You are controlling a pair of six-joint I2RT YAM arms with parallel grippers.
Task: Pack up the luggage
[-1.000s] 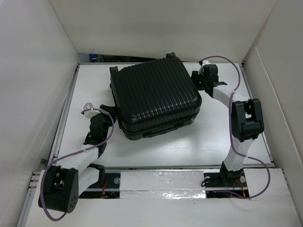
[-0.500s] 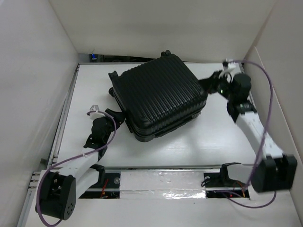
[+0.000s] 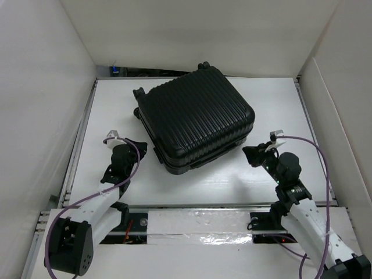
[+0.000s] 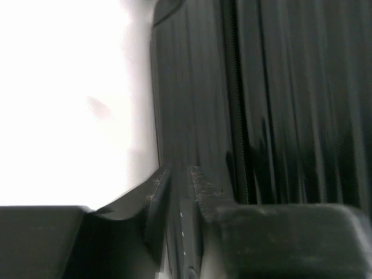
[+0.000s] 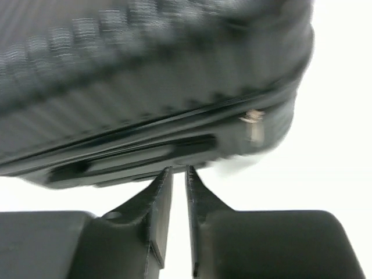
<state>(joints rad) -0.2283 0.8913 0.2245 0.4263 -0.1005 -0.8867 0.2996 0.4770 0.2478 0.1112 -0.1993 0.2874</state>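
Observation:
The luggage (image 3: 195, 116), a black ribbed hard-shell suitcase, lies closed and flat on the white table, turned at an angle. My left gripper (image 3: 141, 146) is by its near-left side; in the left wrist view the gripper (image 4: 177, 170) points at the ribbed shell (image 4: 279, 104), with only a thin slit between its jaws and nothing in them. My right gripper (image 3: 249, 153) is off the near-right corner. In the right wrist view the gripper (image 5: 179, 170) faces the suitcase's zip side (image 5: 145, 75), jaws nearly together and empty.
White walls enclose the table (image 3: 273, 104) on the left, back and right. Purple cables (image 3: 317, 151) loop from both arms. A taped rail (image 3: 197, 224) runs along the near edge between the arm bases.
The right arm swung from the suitcase's far-right side down to its near-right corner. Both grippers' jaws closed to a slit. The suitcase turned slightly a second ago, then stayed put.

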